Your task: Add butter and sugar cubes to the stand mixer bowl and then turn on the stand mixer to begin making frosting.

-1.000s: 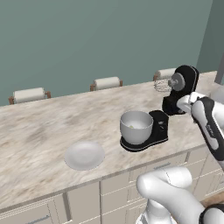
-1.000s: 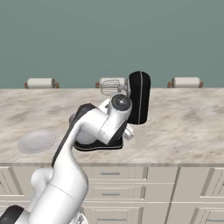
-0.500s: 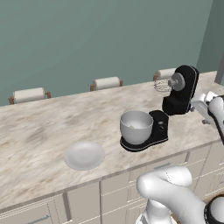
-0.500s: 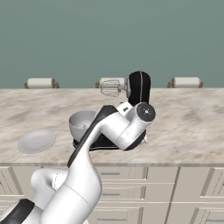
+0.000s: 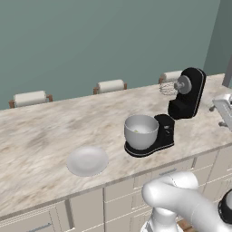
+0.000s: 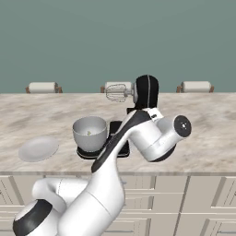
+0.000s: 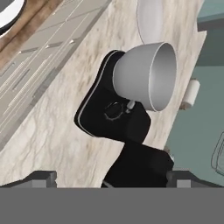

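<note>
My pincer (image 7: 111, 177) stands wide open and holds nothing, hanging beside the black mixer (image 5: 183, 97) with its head tilted back. The metal bowl (image 5: 141, 132) sits on the mixer's base on the counter (image 5: 41, 136); something pale lies inside. A white plate (image 5: 87, 161) rests nearby.

You see a glossy black mixer (image 5: 183, 102) with a silver-grey bowl (image 5: 141, 131), pale inside, holding a speck of yellow-green. Left of the mixer lies a white plate (image 5: 87, 161) on the beige, brown-veined marble counter (image 5: 41, 136). Behind the mixer, the wall (image 5: 90, 41) is muted teal.
</note>
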